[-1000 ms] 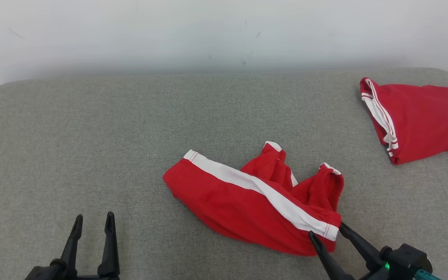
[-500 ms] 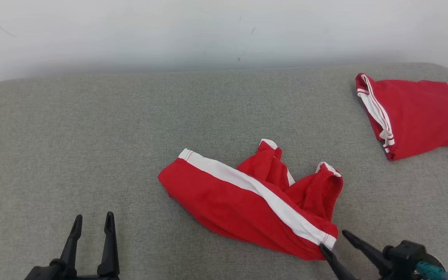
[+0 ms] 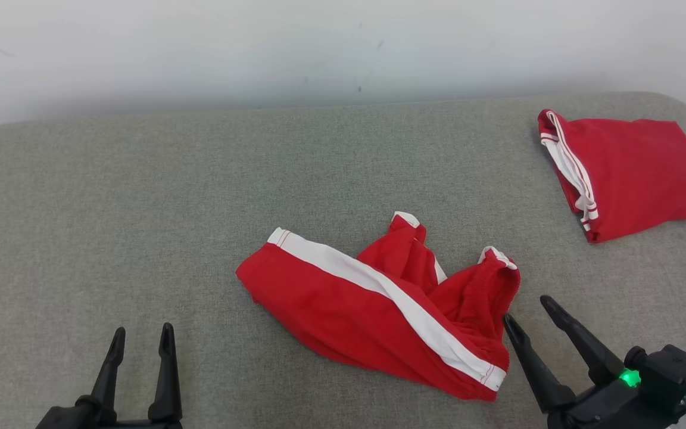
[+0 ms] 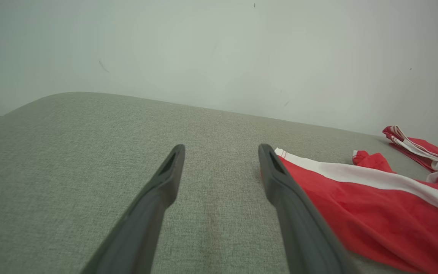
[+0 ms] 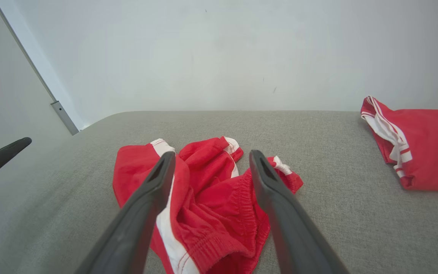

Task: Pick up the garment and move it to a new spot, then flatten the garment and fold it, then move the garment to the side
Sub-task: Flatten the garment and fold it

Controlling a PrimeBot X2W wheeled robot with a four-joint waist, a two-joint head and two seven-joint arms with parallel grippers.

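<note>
At lower left, the left gripper (image 3: 143, 329) stands wide open, empty. Mid-table (image 3: 111, 196), the garment (image 3: 343, 310) lies crumpled. Just beside its right edge, the right gripper (image 3: 526, 308) gapes, holding nothing. Far right lies a folded cloth (image 3: 635, 173).

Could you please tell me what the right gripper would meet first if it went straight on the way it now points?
Most likely the wall behind the table: the open right gripper points almost level, over the crumpled shorts seen just ahead in its wrist view. How high it is above the cloth is unclear.
</note>
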